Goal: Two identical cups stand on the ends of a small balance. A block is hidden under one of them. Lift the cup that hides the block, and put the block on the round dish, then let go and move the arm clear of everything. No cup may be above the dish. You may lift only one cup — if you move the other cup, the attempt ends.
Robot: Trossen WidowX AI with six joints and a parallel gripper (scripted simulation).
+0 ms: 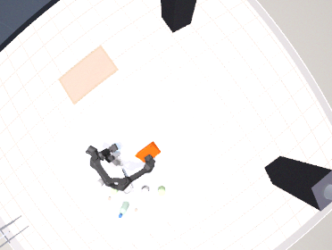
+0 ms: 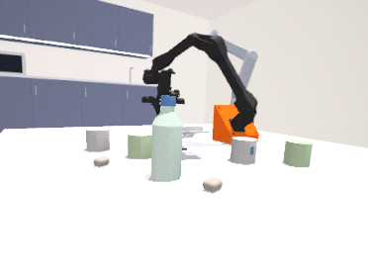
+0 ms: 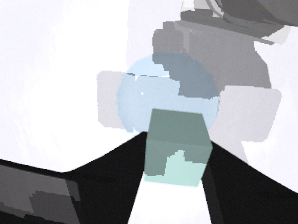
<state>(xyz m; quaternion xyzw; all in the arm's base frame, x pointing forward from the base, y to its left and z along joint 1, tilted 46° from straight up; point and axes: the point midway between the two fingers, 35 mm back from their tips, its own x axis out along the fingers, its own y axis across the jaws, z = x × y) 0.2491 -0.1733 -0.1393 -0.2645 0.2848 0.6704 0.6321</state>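
My gripper (image 3: 173, 141) is shut on a teal block (image 3: 177, 126). In the wrist view the block covers the lower edge of the round light-blue dish (image 3: 132, 102) (image 1: 119, 145); nothing is seen on the dish. In the exterior view the gripper hangs above the table, its fingertips partly hidden behind the bottle. A grey structure (image 3: 220, 62), shadowed, overlaps the dish's upper right in the wrist view; whether it is partly a shadow I cannot tell. The balance is mostly hidden by the arm, and I cannot make out its cups clearly.
Toward the exterior camera stand a bottle (image 2: 166, 148) (image 1: 125, 207), a grey cup (image 2: 98, 139), a green cup (image 2: 138, 145), a grey mug (image 2: 242, 150) and another green cup (image 2: 298, 153). Small stones (image 2: 101, 161) (image 2: 213, 184) lie near the bottle. An orange wedge (image 2: 222, 130) (image 1: 147, 152) stands by the arm's base.
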